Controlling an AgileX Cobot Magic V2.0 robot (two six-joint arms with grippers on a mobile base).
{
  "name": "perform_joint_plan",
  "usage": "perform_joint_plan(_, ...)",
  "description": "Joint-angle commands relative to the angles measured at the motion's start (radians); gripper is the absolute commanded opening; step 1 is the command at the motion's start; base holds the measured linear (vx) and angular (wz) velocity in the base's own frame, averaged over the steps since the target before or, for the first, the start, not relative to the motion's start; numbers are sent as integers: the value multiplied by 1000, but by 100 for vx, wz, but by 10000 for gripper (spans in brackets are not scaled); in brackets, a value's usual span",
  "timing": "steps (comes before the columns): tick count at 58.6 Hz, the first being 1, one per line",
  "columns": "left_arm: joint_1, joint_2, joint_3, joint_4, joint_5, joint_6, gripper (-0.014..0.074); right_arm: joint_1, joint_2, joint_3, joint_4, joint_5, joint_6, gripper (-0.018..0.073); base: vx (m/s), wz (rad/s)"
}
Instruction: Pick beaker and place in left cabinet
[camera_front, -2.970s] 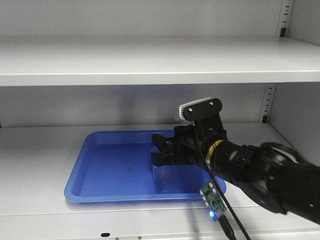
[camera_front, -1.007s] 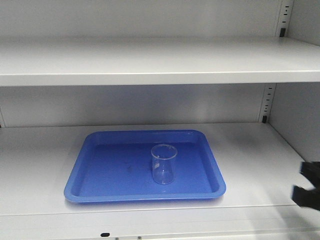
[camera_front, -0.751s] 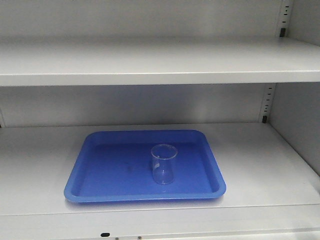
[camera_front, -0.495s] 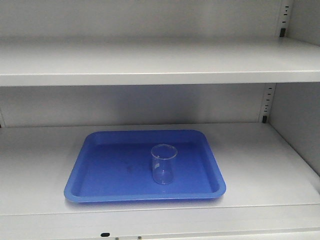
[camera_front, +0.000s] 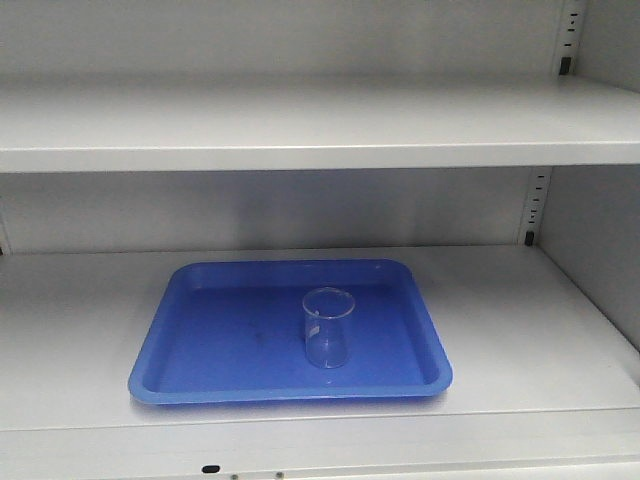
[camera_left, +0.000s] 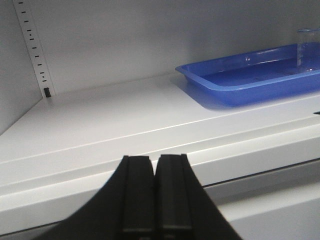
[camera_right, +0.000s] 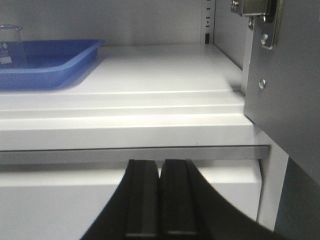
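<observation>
— Beaker (camera_front: 328, 327) first: where does it stand?

— Upright inside the blue tray (camera_front: 200, 345), right of the tray's middle and nearer its front wall. It is clear glass, with faint white markings on its side. Nothing touches it. The left wrist view catches it at the far right edge (camera_left: 309, 47), and the right wrist view at the far left edge (camera_right: 10, 42), both times in the tray.

— And the tray?

— It lies flat on the lower shelf of the left cabinet (camera_front: 520, 330), roughly centred, with bare shelf on either side. A second shelf (camera_front: 320, 125) runs above it, and slotted uprights (camera_front: 535, 205) show at the right back corner.

— The grippers?

— Neither shows in the front view. The left gripper (camera_left: 155, 200) is below and in front of the shelf's front edge, well apart from the tray, its two black fingers pressed together on nothing. The right gripper (camera_right: 160, 200) sits likewise below the shelf edge, fingers clenched together and empty, beside the cabinet's right wall with its metal hinge (camera_right: 257, 15).
</observation>
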Motion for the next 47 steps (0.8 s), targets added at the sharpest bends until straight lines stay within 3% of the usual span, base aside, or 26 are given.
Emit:
perform_joint_plan(1, -1, -19, 16, -3, -75, -3, 1, -4, -17, 7, -6, -104, -7, -6, 0, 0)
perform_joint_plan(47, -1, -19, 16, -3, -75, -3, 1, -4, -16, 6, -6, -105, -7, -6, 0, 0)
